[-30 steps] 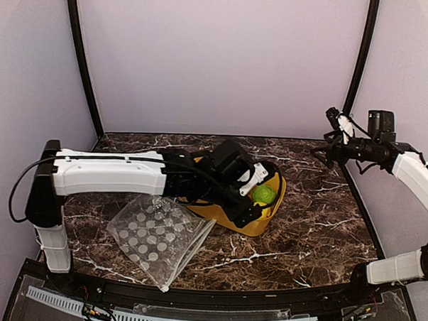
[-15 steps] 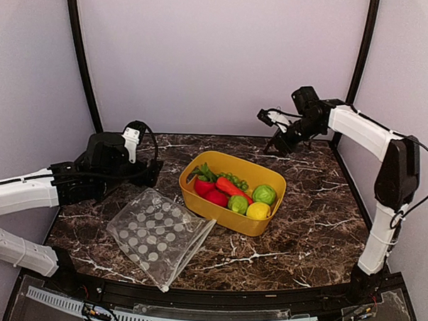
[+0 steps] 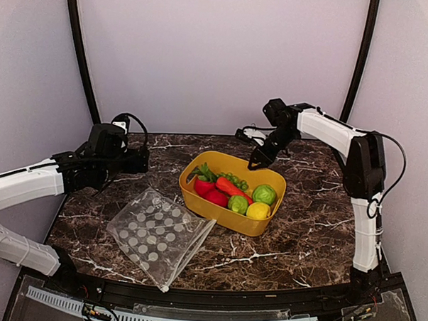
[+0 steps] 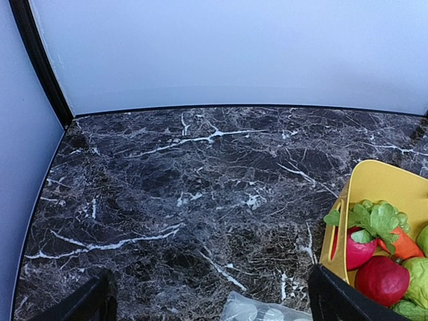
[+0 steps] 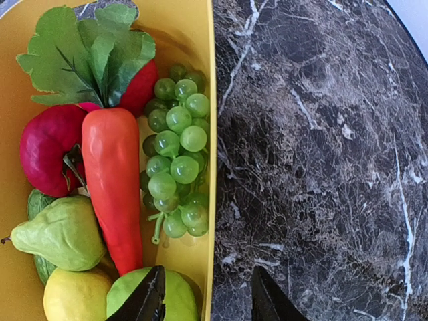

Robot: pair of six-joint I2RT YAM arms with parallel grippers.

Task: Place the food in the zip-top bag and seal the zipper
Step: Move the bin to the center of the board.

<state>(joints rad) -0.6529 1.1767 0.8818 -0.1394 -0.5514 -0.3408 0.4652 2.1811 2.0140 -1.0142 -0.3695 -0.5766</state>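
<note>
The food lies in a yellow bin point(image 3: 268, 223): a lemon point(image 3: 258, 211), green round pieces point(image 3: 264, 195), red pieces point(image 3: 216, 197) and green grapes point(image 5: 175, 150). The zip-top bag point(image 3: 157, 235), clear with white dots, lies flat in front of the bin to its left. Its zipper point(image 3: 190, 256) runs along the right-hand edge. My right gripper point(image 5: 207, 284) hovers over the bin's far wall point(image 5: 212, 100), one finger on each side, jaws partly open with nothing held. My left gripper point(image 4: 210, 287) stands wide open and empty above bare table, left of the bin, with the bag's corner point(image 4: 264, 311) just below it.
The dark marble table point(image 3: 317, 229) ends at pale walls behind and on both sides. A long orange carrot point(image 5: 114, 180), a green pear point(image 5: 63, 234) and a leafy red piece point(image 5: 87, 47) crowd the bin beside the grapes.
My left arm has pulled back from over the bin to the left side. My right arm has swung in from the far right to the bin's far rim, its jaws narrowing.
</note>
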